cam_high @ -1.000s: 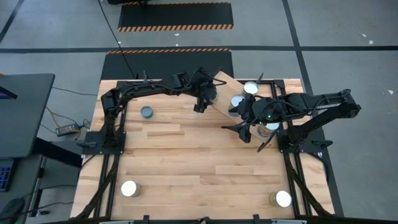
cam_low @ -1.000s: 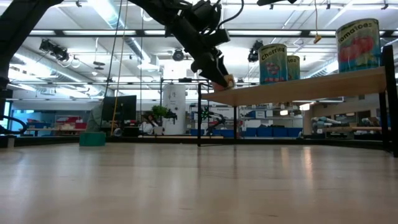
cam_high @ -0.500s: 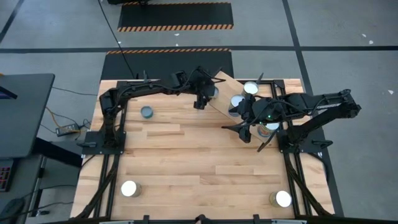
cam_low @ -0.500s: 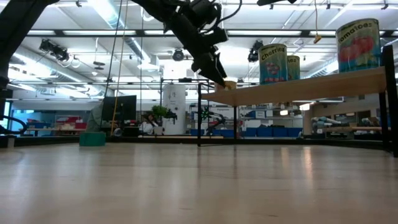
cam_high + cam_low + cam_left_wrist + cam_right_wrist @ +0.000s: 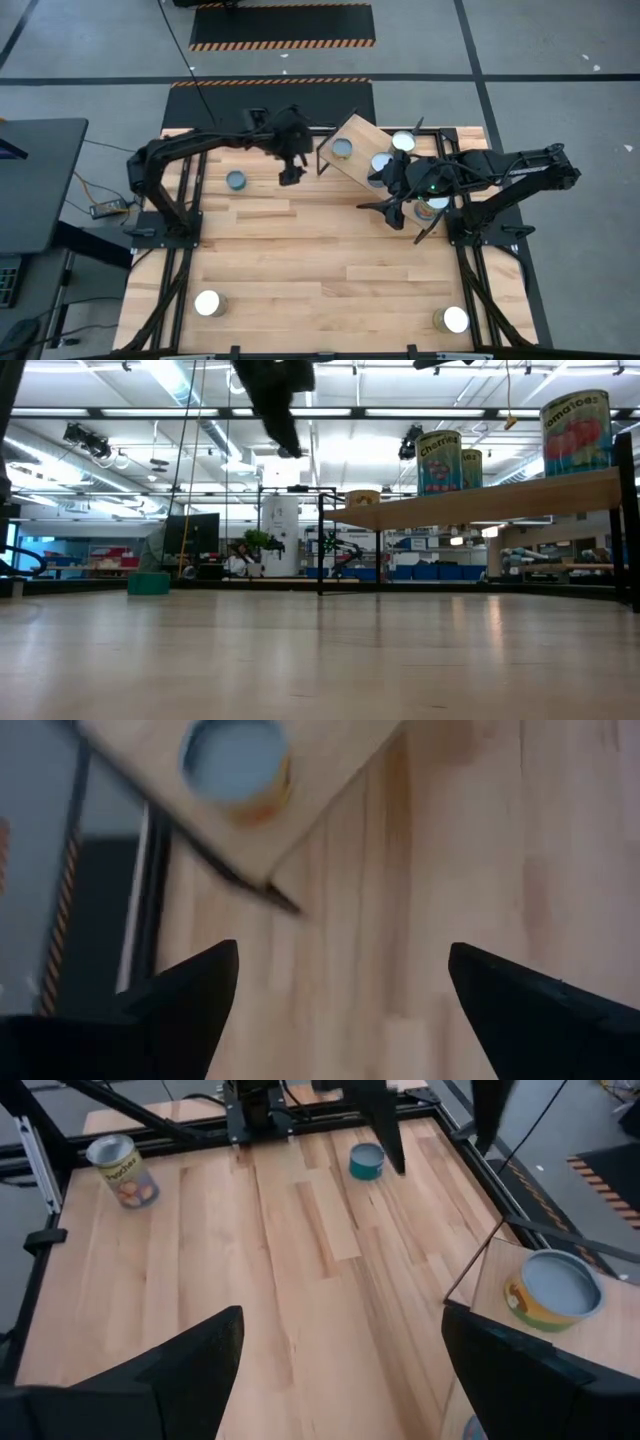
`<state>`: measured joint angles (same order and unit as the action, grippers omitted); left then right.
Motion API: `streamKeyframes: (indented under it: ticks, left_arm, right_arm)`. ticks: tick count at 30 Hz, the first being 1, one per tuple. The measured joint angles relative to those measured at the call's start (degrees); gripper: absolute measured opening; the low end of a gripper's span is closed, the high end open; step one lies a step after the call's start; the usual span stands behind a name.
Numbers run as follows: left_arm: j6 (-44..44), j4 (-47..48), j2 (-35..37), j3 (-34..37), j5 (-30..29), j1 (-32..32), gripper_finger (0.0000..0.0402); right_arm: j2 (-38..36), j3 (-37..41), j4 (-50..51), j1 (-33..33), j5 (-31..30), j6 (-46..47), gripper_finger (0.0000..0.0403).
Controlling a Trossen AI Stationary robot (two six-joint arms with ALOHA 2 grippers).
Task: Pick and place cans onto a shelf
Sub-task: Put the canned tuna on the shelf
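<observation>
Left gripper (image 5: pixel 291 176) is hanging over the tabletop (image 5: pixel 300 260) just off the shelf (image 5: pixel 362 168), fingers (image 5: pixel 190 995) spread wide with nothing in them. A yellow-label can (image 5: pixel 342 149) sits near the shelf's corner, and more cans (image 5: pixel 403 143) stand further along it. A teal can (image 5: pixel 236 180) is loose on the tabletop, plus two cans (image 5: pixel 208 303) at the near corners. Right gripper (image 5: pixel 392 208) waits by the shelf, fingers (image 5: pixel 190 1365) spread and empty too.
</observation>
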<state>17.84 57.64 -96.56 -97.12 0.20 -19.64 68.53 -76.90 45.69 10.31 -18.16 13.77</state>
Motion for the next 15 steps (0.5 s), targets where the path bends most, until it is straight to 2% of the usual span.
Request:
streamKeyframes:
  ticks: [2, 6, 9, 12, 15]
  left_arm:
    - [-4.80, 5.36, 1.16, 0.00, -1.19, 0.27, 0.0368]
    - [-16.77, 19.62, 2.04, 0.02, -10.51, 1.30, 0.0368]
    - [-26.94, 26.93, 1.93, 0.13, -16.65, 1.27, 0.0368]
    - [-32.53, 27.31, 2.23, 3.91, -18.37, 1.19, 0.0368]
    - [-37.40, 25.97, 3.79, 11.61, -18.00, 1.19, 0.0368]
  right_arm:
    - [0.00, 0.00, -0.21, 0.00, -0.11, -1.62, 0.0348]
    - [-0.02, 0.45, -0.20, 0.20, -0.14, -2.91, 0.0348]
    - [-0.02, 2.30, 0.74, 1.21, 0.24, -2.98, 0.0348]
    - [0.00, 5.26, 0.94, 2.54, 1.16, -3.43, 0.0348]
    - [0.02, 7.94, 0.55, 4.07, 1.64, -2.85, 0.0348]
